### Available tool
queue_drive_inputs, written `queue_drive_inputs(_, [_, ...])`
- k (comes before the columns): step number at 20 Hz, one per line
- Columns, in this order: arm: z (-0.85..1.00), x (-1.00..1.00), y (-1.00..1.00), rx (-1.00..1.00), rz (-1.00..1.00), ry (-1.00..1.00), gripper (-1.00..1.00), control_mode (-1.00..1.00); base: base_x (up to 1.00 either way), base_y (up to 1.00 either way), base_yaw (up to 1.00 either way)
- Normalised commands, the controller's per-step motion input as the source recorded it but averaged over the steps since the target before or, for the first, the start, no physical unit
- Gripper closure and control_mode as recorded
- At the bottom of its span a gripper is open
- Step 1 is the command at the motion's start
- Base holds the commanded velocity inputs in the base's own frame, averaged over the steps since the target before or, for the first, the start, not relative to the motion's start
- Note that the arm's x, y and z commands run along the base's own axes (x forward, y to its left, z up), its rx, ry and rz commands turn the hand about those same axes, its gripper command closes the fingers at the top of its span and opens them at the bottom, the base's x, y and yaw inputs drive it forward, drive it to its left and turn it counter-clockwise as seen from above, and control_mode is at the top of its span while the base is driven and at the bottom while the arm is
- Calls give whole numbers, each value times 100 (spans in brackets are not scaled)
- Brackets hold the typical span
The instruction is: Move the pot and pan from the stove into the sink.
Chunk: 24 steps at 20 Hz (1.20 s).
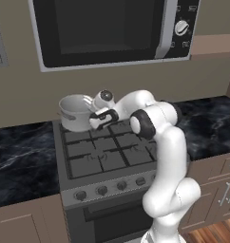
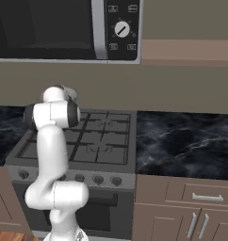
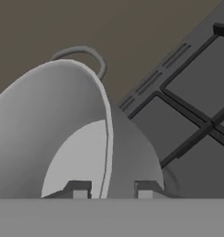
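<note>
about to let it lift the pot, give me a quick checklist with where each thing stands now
1. Hand straddles the rim of the pot, one fingertip inside, one outside: ok.
2. Fingers closed firmly on the rim: not yet.
3. Pot upright on the back left of the stove: ok.
4. Space above the pot under the microwave free: ok.
5. Pot empty inside: ok.
6. Route to the sink free: cannot tell.

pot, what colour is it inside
Pale grey inside the pot, silver-grey outside; the hand view shows it best.
</note>
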Motion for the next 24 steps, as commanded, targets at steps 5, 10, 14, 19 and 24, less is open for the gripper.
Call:
queue_drive_inputs(5, [59, -12, -9, 0, 5, 5, 100, -100, 0, 0, 0])
queue_drive_inputs(10, [61, -42, -13, -1, 7, 9, 100, -100, 0, 0, 0])
queue_drive_inputs(14, [47, -80, -20, -4, 8, 3, 100, -100, 0, 0, 0])
queue_drive_inputs(19, [33, -99, -23, -5, 8, 0, 100, -100, 0, 0, 0])
queue_drive_inputs(24, [15, -100, -32, 0, 7, 0, 100, -100, 0, 0, 0])
